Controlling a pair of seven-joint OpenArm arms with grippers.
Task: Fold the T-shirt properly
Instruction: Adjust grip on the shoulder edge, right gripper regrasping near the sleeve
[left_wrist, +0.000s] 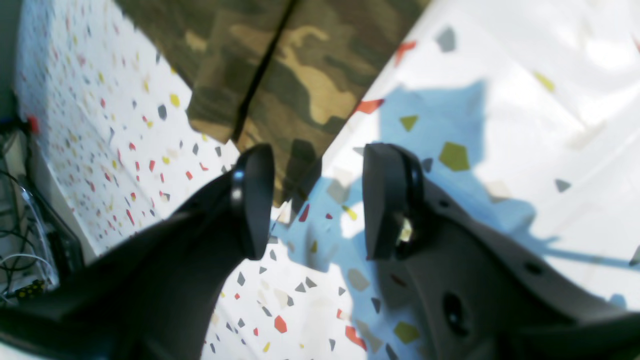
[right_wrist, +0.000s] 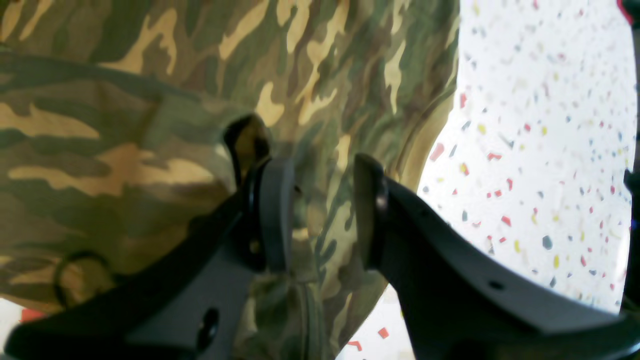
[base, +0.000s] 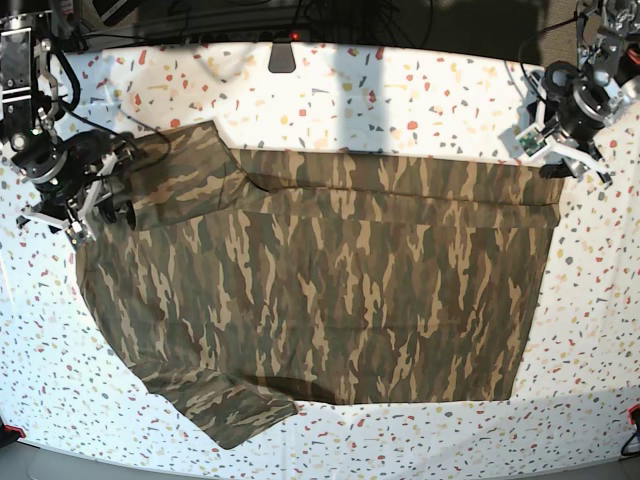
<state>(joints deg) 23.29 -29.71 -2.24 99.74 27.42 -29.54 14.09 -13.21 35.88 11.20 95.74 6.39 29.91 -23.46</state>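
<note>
The camouflage T-shirt lies spread flat over the speckled white table, with its far edge folded over in a band. One sleeve points to the upper left, the other to the lower left. My left gripper hovers at the shirt's far right corner. In the left wrist view that gripper is open, and the shirt's corner lies just beyond the fingers. My right gripper stands at the upper left sleeve. In the right wrist view it is open just above the shirt cloth, gripping nothing.
A black clip-like object sits at the table's far edge, with cables and dark equipment behind it. The table's edge and loose wires show at the left of the left wrist view. Bare tabletop rings the shirt.
</note>
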